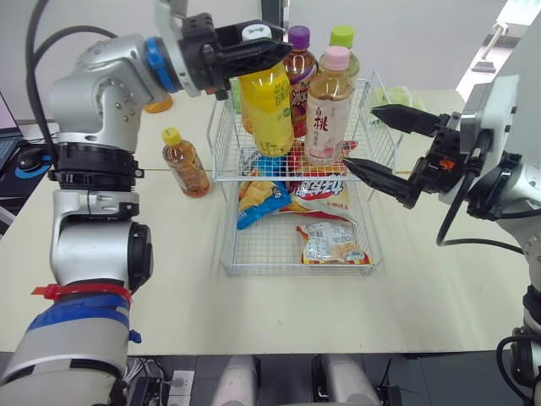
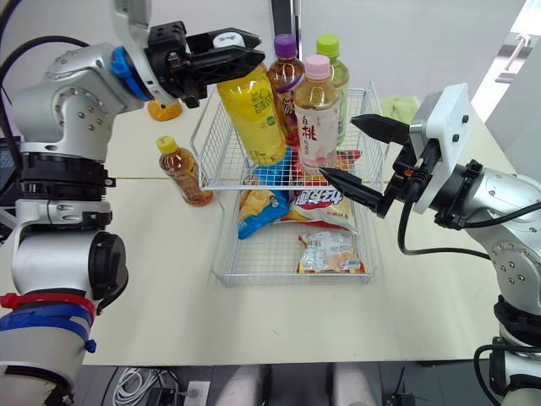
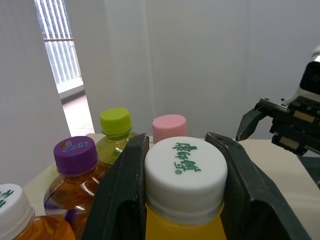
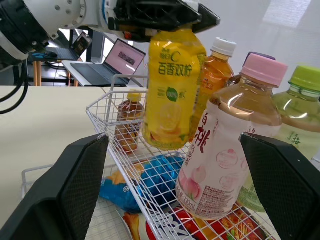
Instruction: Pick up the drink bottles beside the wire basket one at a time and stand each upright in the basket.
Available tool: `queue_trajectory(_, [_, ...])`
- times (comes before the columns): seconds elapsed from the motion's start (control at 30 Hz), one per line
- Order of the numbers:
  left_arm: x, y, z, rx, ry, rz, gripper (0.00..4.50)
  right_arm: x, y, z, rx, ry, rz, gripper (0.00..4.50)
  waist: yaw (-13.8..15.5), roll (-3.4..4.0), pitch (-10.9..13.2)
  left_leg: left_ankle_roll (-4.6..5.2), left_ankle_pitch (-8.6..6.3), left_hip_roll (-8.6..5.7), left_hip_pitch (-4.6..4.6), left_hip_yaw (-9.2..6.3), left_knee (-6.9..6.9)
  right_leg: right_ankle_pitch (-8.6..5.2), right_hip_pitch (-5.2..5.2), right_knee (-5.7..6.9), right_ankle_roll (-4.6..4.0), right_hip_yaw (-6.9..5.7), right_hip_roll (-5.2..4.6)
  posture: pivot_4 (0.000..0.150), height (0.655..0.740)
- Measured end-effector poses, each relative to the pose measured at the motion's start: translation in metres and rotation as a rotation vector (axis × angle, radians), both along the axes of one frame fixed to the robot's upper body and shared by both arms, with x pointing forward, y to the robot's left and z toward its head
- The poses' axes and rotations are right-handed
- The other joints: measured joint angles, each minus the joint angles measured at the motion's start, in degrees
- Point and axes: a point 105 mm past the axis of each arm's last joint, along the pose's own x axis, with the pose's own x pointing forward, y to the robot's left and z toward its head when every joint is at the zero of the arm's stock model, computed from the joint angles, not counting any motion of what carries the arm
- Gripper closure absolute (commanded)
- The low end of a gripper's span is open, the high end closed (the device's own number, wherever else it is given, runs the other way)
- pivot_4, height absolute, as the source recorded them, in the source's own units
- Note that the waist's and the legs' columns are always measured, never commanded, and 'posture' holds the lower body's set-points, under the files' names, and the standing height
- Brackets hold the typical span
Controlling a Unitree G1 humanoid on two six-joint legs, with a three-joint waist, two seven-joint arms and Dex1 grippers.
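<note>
The left pincer (image 1: 272, 46) is clamped on the white cap and neck of the yellow drink bottle (image 1: 266, 106), one finger on each side of the cap. The bottle hangs upright with a slight tilt in the left part of the upper tier of the wire basket (image 1: 221, 135). Its base is hidden behind the wire and the label, so contact with the tier floor cannot be confirmed. Four other bottles stand upright in the same tier: a white-capped orange bottle and a purple-capped bottle (image 1: 300, 68) just behind the yellow one, a green-capped bottle (image 1: 342, 38) at the rear, mostly covered by the others, and a pink-capped peach bottle (image 1: 328, 110) at the front right. The right pincer (image 1: 362, 135) is at the basket's right side, fingers spread wide and holding nothing, with its lower fingertip near the base of the pink-capped bottle. Contact with the wire cannot be determined. A small amber bottle (image 1: 186, 165) with a yellow cap stands upright on the counter (image 1: 423, 279), just left of the basket. An orange item (image 1: 159, 103) behind the left arm is largely hidden. The lower tier holds snack packs (image 1: 331, 245), partly covered by the upper tier.
</note>
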Motion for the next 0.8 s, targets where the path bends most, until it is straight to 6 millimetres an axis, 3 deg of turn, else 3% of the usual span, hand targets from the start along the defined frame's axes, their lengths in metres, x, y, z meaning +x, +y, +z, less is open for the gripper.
queue_trajectory(0.47, [0.014, -0.009, -0.017, 0.028, -0.004, 0.019, 3.12, -0.001, 0.000, 0.000, 0.007, 0.003, -0.001, 0.00, 0.0, 0.00, 0.0, 0.00, 0.00, -0.01, 0.01, 0.00, 0.00, 0.00, 0.00, 0.01, 0.00, 0.00, 0.01, 0.150, 0.7400])
queue_trajectory(0.8, [0.007, -0.013, -0.008, -0.003, -0.032, -0.016, 0.03, -0.003, 0.002, 0.000, 0.019, 0.012, 0.020, 0.00, -0.1, 0.00, 0.0, 0.00, 0.00, 0.00, 0.01, -0.01, 0.01, 0.00, 0.00, 0.02, 0.00, 0.00, 0.01, 0.150, 0.7400])
